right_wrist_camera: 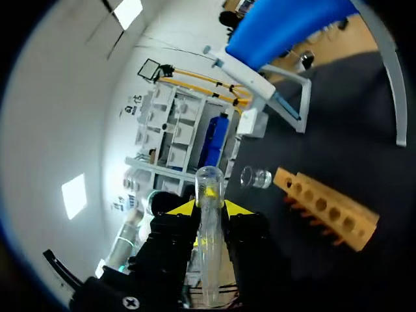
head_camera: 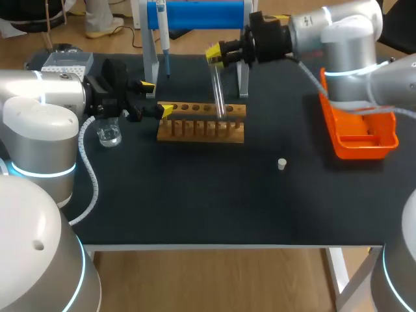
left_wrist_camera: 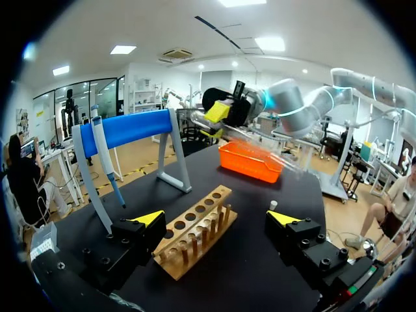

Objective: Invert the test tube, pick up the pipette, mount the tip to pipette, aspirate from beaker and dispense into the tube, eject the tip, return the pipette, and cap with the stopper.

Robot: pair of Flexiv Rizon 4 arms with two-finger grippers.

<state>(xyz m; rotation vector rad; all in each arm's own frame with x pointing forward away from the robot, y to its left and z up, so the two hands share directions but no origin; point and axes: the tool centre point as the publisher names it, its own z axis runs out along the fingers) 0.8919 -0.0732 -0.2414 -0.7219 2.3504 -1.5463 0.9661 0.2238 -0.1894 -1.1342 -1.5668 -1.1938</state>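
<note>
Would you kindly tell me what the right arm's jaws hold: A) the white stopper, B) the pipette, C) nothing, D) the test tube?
D: the test tube is clamped between the right arm's jaws, while the pipette hangs on its stand and the stopper lies on the table.

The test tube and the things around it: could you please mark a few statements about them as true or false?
1. The right gripper is shut on the test tube. True.
2. The pipette lies in the orange tray. False: it hangs on the blue-topped stand at the far side of the table.
3. The left gripper is open and holds nothing. True.
4. The stopper sits in the mouth of the test tube. False: it stands alone on the bare table, apart from the tube and the tray.
</note>
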